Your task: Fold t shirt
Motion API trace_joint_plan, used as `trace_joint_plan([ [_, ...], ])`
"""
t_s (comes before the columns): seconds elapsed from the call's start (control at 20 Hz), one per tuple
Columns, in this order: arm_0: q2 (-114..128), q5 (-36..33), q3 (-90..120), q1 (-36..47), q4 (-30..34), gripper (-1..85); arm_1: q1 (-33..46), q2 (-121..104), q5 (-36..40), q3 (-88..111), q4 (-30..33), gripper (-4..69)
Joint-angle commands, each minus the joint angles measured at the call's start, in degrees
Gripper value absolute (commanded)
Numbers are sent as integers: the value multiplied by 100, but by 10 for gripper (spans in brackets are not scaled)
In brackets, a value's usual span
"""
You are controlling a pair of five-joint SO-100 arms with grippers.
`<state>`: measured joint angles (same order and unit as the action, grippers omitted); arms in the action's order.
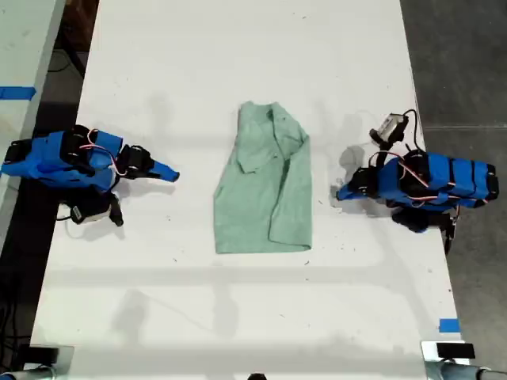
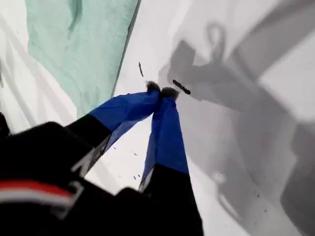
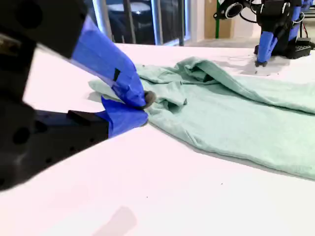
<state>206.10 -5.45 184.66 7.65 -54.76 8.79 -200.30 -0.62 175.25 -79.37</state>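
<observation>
T shirt [image 1: 265, 186]: folded lengthwise on table [image 1: 238, 317]. My first gripper [image 2: 162, 91] and my second gripper [image 3: 142, 105]: flanking it, closed, empty.

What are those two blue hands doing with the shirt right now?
My first hand shut, empty, on the table beside the t shirt. My second hand shut, empty, off the cloth. Shirt lies partly folded mid-table. Nothing in the way.

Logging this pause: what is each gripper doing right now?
My first gripper: closed, empty, beside the t shirt.
My second gripper: fingers together, empty, beside the shirt.
</observation>
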Motion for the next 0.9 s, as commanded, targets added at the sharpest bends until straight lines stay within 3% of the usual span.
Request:
trace_joint_plan([
  [0.0, 18, 70, 53, -18, 141, -1, 79, -44, 9, 141, 18, 7],
  [0.55, 18, 97, -35, 53, -141, -1, 290, -44, 519, 176, 79, 2],
  [0.7, 26, 53, -299, -536, 167, -2, 220, -44, 369, 176, 79, 2],
  [0.85, -1310, 132, -1424, -272, -220, -1, 211, -44, 360, 176, 79, 2],
])
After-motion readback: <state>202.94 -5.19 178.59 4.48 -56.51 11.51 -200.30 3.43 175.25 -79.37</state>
